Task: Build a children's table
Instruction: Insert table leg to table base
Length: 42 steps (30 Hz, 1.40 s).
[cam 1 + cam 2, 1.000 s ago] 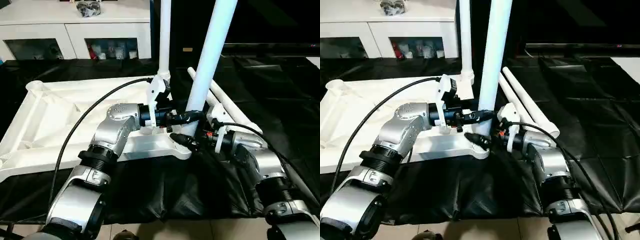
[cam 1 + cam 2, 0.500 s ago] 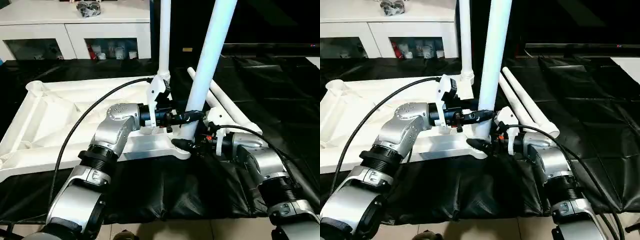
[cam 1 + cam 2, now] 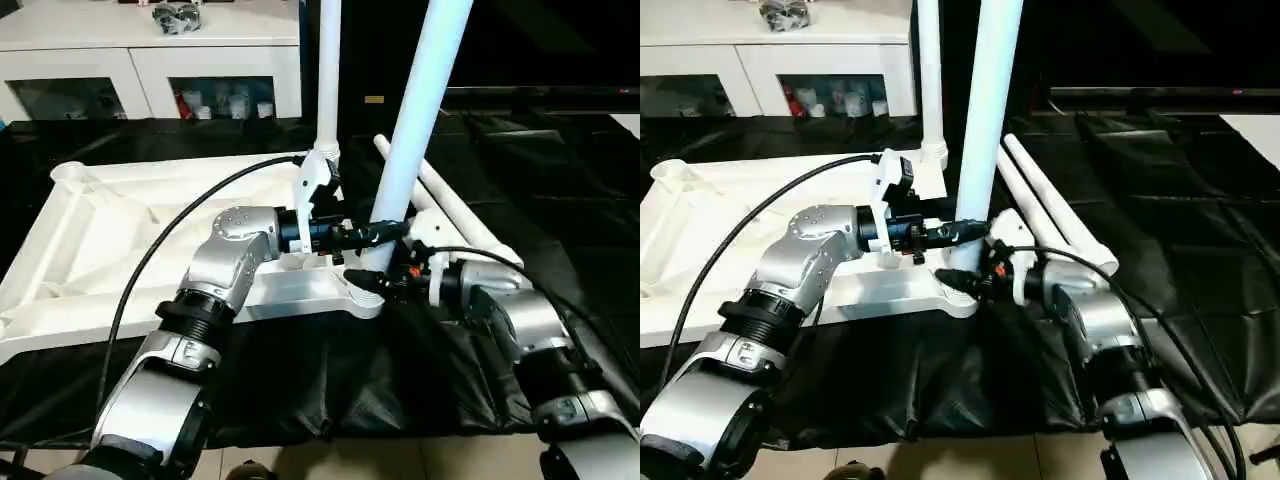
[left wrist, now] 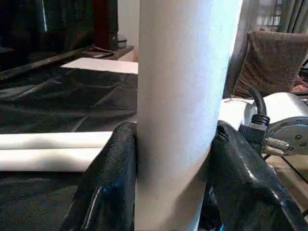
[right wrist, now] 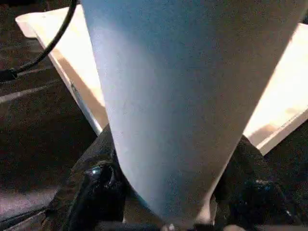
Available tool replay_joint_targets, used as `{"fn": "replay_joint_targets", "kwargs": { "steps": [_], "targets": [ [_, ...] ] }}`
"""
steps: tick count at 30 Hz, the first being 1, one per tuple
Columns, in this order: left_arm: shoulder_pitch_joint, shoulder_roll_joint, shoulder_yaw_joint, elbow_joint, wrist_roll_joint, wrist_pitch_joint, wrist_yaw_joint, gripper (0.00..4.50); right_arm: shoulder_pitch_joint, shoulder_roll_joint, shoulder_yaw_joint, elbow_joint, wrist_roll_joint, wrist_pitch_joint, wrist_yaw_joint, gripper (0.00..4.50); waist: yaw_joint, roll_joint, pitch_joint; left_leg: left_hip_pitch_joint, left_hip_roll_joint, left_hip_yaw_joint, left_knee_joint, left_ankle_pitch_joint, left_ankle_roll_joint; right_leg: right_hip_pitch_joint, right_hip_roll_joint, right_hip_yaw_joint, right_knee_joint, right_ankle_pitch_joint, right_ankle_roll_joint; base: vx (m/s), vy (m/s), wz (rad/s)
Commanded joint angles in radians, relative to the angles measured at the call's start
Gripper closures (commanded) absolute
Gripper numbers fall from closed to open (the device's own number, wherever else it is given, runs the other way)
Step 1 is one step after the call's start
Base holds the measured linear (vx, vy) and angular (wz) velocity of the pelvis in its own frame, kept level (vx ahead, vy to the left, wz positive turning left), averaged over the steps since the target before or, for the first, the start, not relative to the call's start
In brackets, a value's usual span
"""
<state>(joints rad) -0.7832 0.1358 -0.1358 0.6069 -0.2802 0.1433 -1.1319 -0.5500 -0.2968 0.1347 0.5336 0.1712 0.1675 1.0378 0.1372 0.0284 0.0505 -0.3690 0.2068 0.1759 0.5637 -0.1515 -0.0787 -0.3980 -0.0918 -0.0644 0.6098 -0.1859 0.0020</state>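
Left eye view: the children's table (image 3: pixel 120 240) lies upside down, ribbed side up, on a black cloth (image 3: pixel 330 370) across the middle left of the frame. One white leg (image 3: pixel 328 70) stands upright in the far corner socket near the centre top. A second leg (image 3: pixel 420 100) rises tilted from the near right corner of the table. The left gripper (image 3: pixel 385 232) reaches in level from the left and is clamped on this tilted leg low down, as it was a second ago. The right gripper (image 3: pixel 368 281) comes from the lower right; a second ago it stood wider and a little off, and now its fingers have drawn in around the leg's foot just above the corner socket. Two spare legs (image 3: pixel 455 215) lie side by side on the cloth to the right of centre. A white cabinet (image 3: pixel 150 60) with glass doors fills the upper left.

Left wrist view: both black fingers (image 4: pixel 108 183) press the sides of the leg (image 4: pixel 183 96), with the spare legs (image 4: pixel 53 151) lying behind at the left.

Right wrist view: the fingers (image 5: pixel 96 192) sit on either side of the leg (image 5: pixel 178 96); whether they grip it firmly I cannot tell. The table's rim (image 5: pixel 72 62) runs behind.
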Motion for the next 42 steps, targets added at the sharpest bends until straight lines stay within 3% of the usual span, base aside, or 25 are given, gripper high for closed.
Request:
{"fn": "replay_joint_targets", "kwargs": {
  "steps": [1, 13, 15, 16, 20, 24, 28, 33, 34, 38, 42],
  "targets": [
    [0.025, 0.015, -0.047, 0.041, 0.065, 0.026, 0.009, 2.59, -0.018, 0.003, 0.010, 0.034, -0.013, 0.012, -0.002, 2.40, -0.004, -0.004, -0.055, 0.013, 0.019, -0.005, -0.069, -0.372, 0.005, 0.038, -0.048, 0.034, -0.100, -0.389, -0.169, 0.000, 0.000, 0.00],
    [0.033, 0.031, -0.074, 0.037, 0.092, 0.020, 0.007, 2.59, -0.015, 0.010, 0.022, 0.063, -0.017, 0.000, 0.018, 2.51, -0.010, -0.003, -0.054, 0.012, 0.019, -0.006, -0.070, -0.380, 0.007, 0.037, -0.047, 0.034, -0.101, -0.397, -0.169, 0.000, 0.000, 0.00],
    [0.037, 0.035, -0.077, 0.030, 0.083, 0.036, -0.014, 2.04, -0.013, 0.012, 0.021, 0.066, -0.015, -0.001, 0.018, 2.51, -0.011, -0.002, -0.054, 0.013, 0.018, -0.005, -0.070, -0.387, 0.006, 0.036, -0.047, 0.034, -0.102, -0.409, -0.168, 0.000, 0.000, 0.00],
    [0.044, 0.040, -0.074, 0.021, 0.078, 0.028, -0.019, 1.90, -0.007, 0.016, 0.020, 0.068, -0.012, 0.000, 0.017, 2.51, -0.012, 0.002, -0.054, 0.012, 0.018, -0.007, -0.071, -0.387, 0.005, 0.037, -0.048, 0.034, -0.101, -0.409, -0.168, 0.000, 0.000, 0.00],
    [0.068, 0.058, -0.057, 0.005, 0.071, -0.008, -0.023, 1.59, 0.007, 0.025, 0.020, 0.070, -0.010, 0.000, 0.011, 2.51, -0.018, -0.001, -0.056, 0.009, 0.019, -0.008, -0.072, -0.376, 0.008, 0.039, -0.046, 0.034, -0.099, -0.378, -0.169, 0.000, 0.000, 0.00],
    [0.094, 0.092, -0.049, -0.028, 0.057, -0.012, -0.061, 1.59, 0.018, 0.031, 0.023, 0.073, -0.010, -0.001, 0.010, 2.51, -0.023, 0.004, -0.062, 0.006, 0.021, -0.006, -0.070, -0.337, 0.011, 0.040, -0.046, 0.034, -0.091, -0.309, -0.189, 0.000, 0.000, 0.00],
    [0.133, 0.168, -0.045, -0.066, 0.043, 0.006, -0.144, 1.59, 0.029, 0.034, 0.027, 0.077, -0.014, -0.003, 0.011, 2.51, -0.026, 0.003, -0.058, 0.009, 0.021, -0.005, -0.073, -0.364, 0.005, 0.038, -0.046, 0.034, -0.092, -0.338, -0.194, 0.000, 0.000, 0.00],
    [0.166, 0.268, -0.095, -0.034, 0.117, -0.036, -0.205, 1.59, 0.028, 0.033, 0.032, 0.079, -0.019, -0.002, 0.016, 2.51, -0.032, 0.007, -0.055, 0.014, 0.021, -0.005, -0.076, -0.397, -0.007, 0.032, -0.043, 0.036, -0.095, -0.368, -0.179, 0.000, 0.000, 0.00],
    [0.169, 0.281, -0.107, -0.020, 0.139, -0.053, -0.201, 1.87, 0.027, 0.033, 0.033, 0.081, -0.020, -0.003, 0.016, 2.51, -0.031, 0.009, -0.055, 0.017, 0.022, -0.006, -0.077, -0.407, -0.012, 0.029, -0.044, 0.037, -0.095, -0.378, -0.176, 0.000, 0.000, 0.00],
    [0.172, 0.305, -0.139, 0.039, 0.214, -0.118, -0.151, 2.00, 0.023, 0.032, 0.035, 0.086, -0.025, -0.009, 0.018, 2.51, -0.030, 0.006, -0.054, 0.017, 0.021, -0.008, -0.078, -0.418, -0.020, 0.031, -0.050, 0.039, -0.097, -0.409, -0.166, 0.000, 0.000, 0.00],
    [0.160, 0.307, -0.141, 0.084, 0.240, -0.127, -0.098, 2.34, 0.019, 0.032, 0.036, 0.090, -0.027, -0.012, 0.020, 2.51, -0.026, 0.006, -0.057, 0.015, 0.022, -0.007, -0.076, -0.385, -0.017, 0.032, -0.050, 0.039, -0.092, -0.369, -0.172, 0.000, 0.000, 0.00]
  ]
}}
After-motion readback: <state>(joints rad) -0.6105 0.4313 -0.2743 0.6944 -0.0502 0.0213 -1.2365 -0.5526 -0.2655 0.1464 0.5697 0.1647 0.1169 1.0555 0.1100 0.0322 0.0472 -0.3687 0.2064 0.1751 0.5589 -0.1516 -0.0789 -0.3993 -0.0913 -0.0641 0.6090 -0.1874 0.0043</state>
